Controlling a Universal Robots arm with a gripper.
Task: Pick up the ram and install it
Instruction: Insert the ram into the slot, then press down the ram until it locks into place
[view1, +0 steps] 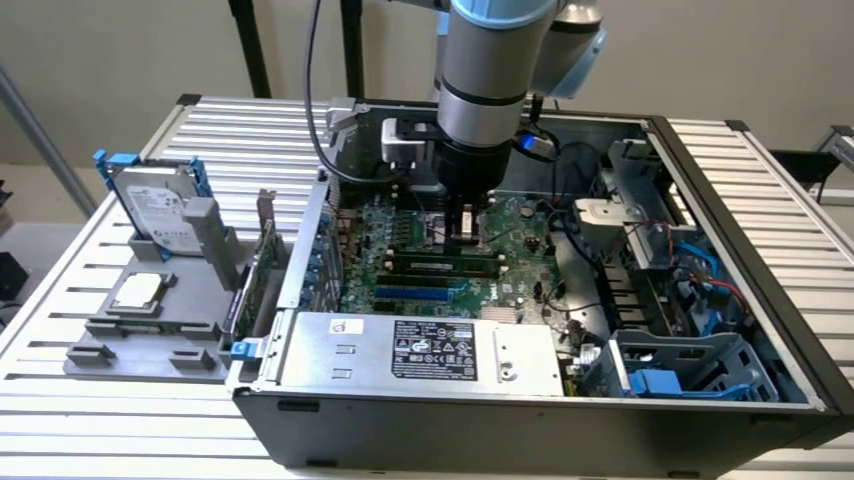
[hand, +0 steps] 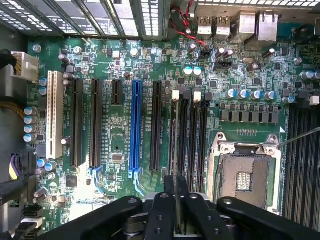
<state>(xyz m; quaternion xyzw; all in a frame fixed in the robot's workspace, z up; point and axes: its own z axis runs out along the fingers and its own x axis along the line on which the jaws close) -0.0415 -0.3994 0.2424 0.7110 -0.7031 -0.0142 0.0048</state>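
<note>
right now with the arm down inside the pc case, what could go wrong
1. The gripper is closing on a thin dark stick, apparently the ram, edge-on in a slot on the motherboard; if it isn't lined up with the slot, pressing could jam it or stress the board.
2. The open processor socket lies close by; a slip sideways could hit it.
3. Loose cables beside the arm could snag.
</note>
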